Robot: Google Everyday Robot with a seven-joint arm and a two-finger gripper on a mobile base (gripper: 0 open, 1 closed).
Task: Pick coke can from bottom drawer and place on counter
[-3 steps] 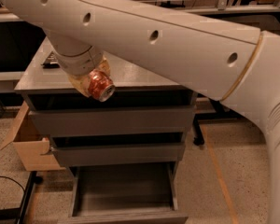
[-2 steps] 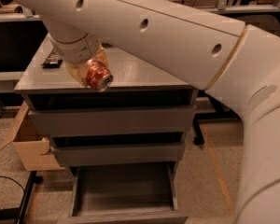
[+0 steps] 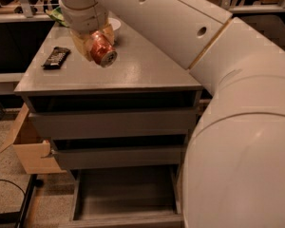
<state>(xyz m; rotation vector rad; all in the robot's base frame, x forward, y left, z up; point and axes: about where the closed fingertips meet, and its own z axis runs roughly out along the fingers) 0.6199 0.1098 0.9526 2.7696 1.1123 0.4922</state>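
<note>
One candy bar [image 3: 55, 57] lies on the counter's [image 3: 152, 72] left side. Right of it, over the counter's middle, the gripper [image 3: 98, 48] hangs, jaws clamped around the coke can [image 3: 104, 52]. It's tipped sideways, silver end toward us, ready for setting down, I'd say. Below the counter, the bottom drawer [image 3: 126, 196] stands open, no can inside.

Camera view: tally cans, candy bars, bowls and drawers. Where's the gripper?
can: 1, held in the gripper over the counter
candy bar: 1
bowl: 1
drawers: 3, namely top drawer, middle drawer, bottom drawer
total: 6
</note>
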